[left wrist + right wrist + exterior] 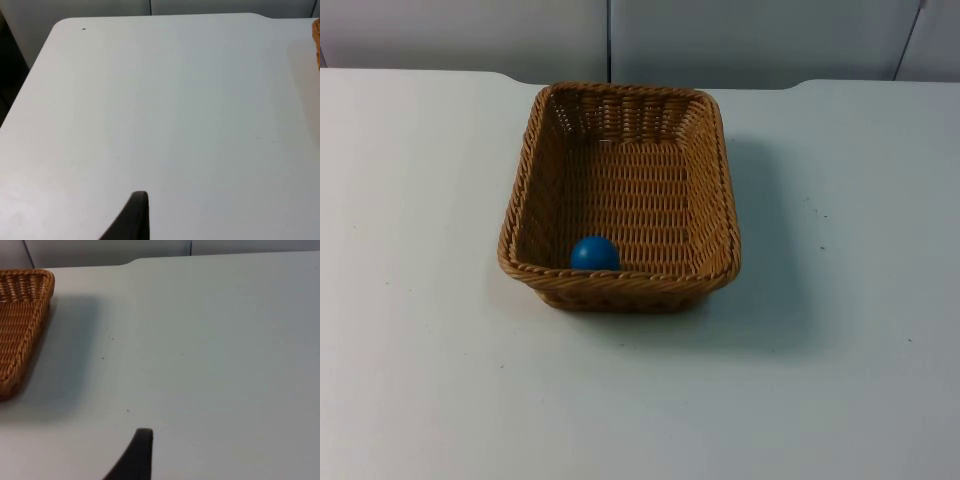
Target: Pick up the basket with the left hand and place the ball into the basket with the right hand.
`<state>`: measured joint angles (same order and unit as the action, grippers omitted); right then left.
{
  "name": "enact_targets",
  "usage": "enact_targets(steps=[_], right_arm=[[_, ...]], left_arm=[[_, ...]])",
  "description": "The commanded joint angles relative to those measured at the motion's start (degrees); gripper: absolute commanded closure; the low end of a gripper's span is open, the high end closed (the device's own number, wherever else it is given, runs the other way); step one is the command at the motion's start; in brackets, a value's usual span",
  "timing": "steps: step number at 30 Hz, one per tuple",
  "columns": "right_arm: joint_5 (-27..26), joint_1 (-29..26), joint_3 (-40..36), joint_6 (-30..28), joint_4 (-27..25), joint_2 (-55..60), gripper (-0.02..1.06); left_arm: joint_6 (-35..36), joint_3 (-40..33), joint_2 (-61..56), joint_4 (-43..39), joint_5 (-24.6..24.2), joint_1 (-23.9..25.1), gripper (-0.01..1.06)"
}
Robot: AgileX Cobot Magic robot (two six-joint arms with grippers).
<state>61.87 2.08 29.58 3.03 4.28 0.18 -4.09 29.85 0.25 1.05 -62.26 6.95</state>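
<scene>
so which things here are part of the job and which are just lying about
Job:
basket, on the table
ball, inside the basket at its near wall

Just there:
table
partition wall

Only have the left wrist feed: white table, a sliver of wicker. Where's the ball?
Observer: The small blue ball lies inside the brown woven wicker basket, against the wall nearest the top camera.
Operator: Basket lifted?
Observer: No, it rests on the white table.
Operator: Left gripper is over bare table here. Right one?
Observer: The right gripper is also over bare table, with the basket off to its side, apart.
</scene>
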Motion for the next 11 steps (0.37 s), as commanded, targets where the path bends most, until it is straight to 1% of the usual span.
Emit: enact_targets(steps=[1,7,11], right_arm=[[-0.1,-0.3,-0.4,0.0,-0.1,-0.2,0.1],[-0.1,-0.5,-0.4,0.0,-0.1,-0.2,0.1],[-0.1,-2.1,-0.4,0.0,-0.1,-0.2,0.1]], left_arm=[[0.2,-0.4,-0.2,0.4,0.5,-1.0,0.0],[0.2,-0.4,-0.2,0.4,0.5,-1.4,0.0],[0.2,-0.4,-0.2,0.4,0.5,-1.4,0.0]])
